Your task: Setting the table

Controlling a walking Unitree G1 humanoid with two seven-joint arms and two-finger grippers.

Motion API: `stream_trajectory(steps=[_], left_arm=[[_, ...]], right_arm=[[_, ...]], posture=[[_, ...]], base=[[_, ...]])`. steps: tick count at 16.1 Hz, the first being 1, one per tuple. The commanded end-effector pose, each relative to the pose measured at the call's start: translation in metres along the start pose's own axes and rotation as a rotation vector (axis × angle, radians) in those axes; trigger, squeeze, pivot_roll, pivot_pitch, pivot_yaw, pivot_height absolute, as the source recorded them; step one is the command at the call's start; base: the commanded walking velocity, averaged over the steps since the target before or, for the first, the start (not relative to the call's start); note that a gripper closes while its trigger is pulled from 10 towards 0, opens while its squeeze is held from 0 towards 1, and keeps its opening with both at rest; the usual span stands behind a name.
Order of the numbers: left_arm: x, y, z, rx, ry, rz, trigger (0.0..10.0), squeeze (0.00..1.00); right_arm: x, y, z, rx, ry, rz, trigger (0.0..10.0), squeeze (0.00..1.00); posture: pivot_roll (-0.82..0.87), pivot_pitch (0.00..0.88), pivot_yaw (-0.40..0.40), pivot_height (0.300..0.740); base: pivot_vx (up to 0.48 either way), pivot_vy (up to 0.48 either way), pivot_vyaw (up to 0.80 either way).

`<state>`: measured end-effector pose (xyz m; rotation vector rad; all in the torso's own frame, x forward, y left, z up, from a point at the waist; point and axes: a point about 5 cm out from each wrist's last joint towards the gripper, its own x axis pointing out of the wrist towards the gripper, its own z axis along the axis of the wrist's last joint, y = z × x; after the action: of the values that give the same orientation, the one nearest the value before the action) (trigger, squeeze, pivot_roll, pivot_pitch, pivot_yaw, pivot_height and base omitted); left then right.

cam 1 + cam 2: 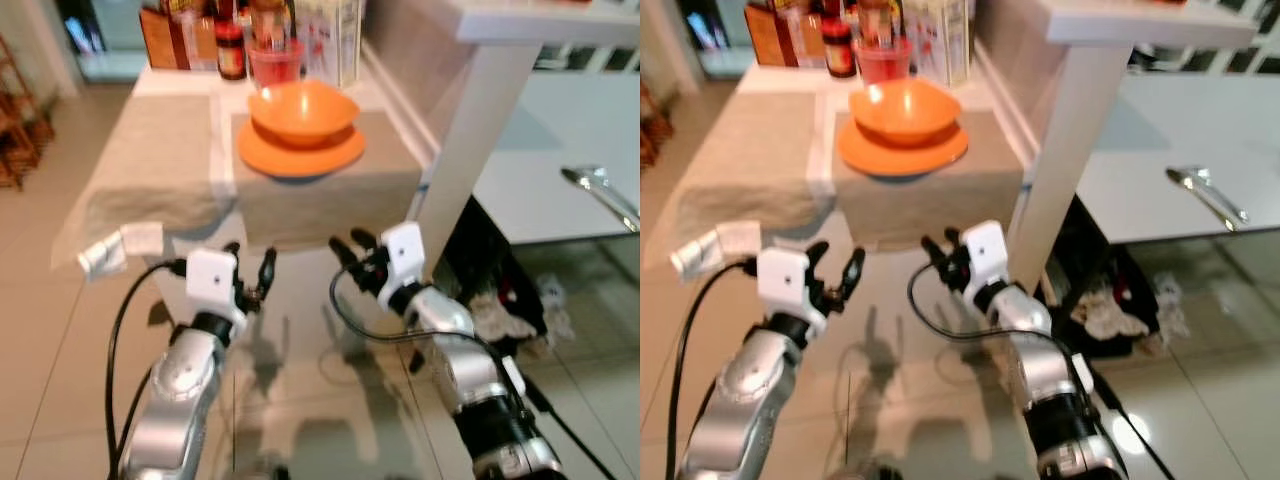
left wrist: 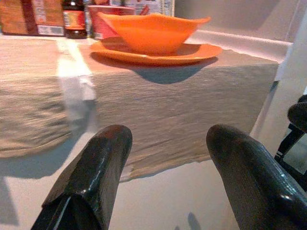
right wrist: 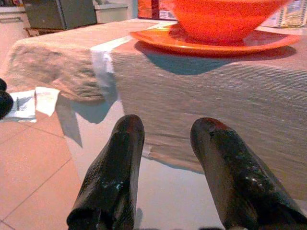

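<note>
Bowl: orange bowl [image 1: 303, 108] sits inside orange plate [image 1: 300, 150], both on beige placemat [image 1: 325, 195] at near end of table [image 1: 180, 80], right-hand side. Placemat's front edge hangs over table edge.
Second placemat: beige cloth [image 1: 150, 160] just left of first, also drooping over edge; white strip of table betw. the two.
Back of table: red cup [image 1: 274, 62] right behind bowl, dark bottle w/ red label [image 1: 231, 45] beside it, boxes/cartons [image 1: 165, 35] further back; blurry, can't read labels.
Left hand: [image 1: 252, 278] raised in front of table, below table edge, pointing at hanging placemat. Fingers [image 2: 96, 167] spread wide, nothing betw. them.
Right hand: [image 1: 352, 252] same height, near left hand but apart, also aimed at placemat front below plate. Fingers [image 3: 115, 167] parted, narrower gap than left, holding nothing.
Paper: white tag/label [image 1: 120, 245] hangs near left corner of table, beside left arm.
Right side: white post [image 1: 470, 140] next to table; pale surface beyond it w/ metal utensil-like item [image 1: 600, 190], too blurry to ID.
Floor: glossy beige tiles [image 1: 300, 400], reflections of arms; dark clutter [image 1: 490, 270] under white surface.
</note>
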<state>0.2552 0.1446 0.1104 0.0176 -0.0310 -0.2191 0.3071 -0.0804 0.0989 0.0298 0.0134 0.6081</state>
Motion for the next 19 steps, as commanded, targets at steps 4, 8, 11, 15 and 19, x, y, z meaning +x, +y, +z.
stream_trajectory(steps=[4,8,11,15,19], left_arm=[[-0.001,0.001,-0.011,-0.009,0.025,0.001,10.0,0.00],[-0.012,0.067,-0.040,-0.797,-0.099,0.343,10.0,0.00],[-0.027,0.109,-0.048,-0.809,-0.143,0.407,10.0,0.00],[-0.040,0.109,-0.085,-0.865,-0.034,0.486,10.0,0.00],[-0.069,0.076,-0.151,-0.615,0.445,0.434,10.0,0.00]], right_arm=[[0.001,-0.006,0.008,0.006,-0.047,0.002,10.0,0.00],[0.001,-0.022,-0.019,0.266,0.031,-0.063,10.0,0.00],[-0.007,-0.035,-0.041,0.322,0.132,-0.108,10.0,0.00],[-0.019,-0.033,-0.065,0.322,0.229,-0.112,10.0,0.00],[-0.058,-0.041,-0.112,0.261,0.511,-0.283,10.0,0.00]], posture=[[-0.05,0.009,-0.011,0.740],[-0.06,0.000,-0.003,0.740],[-0.05,0.000,-0.004,0.740],[-0.06,0.000,0.000,0.740],[-0.05,0.000,-0.005,0.740]], base=[[0.000,0.000,0.00],[0.000,0.000,0.00],[0.000,0.000,0.00],[0.000,0.000,0.00],[0.000,0.000,0.00]])
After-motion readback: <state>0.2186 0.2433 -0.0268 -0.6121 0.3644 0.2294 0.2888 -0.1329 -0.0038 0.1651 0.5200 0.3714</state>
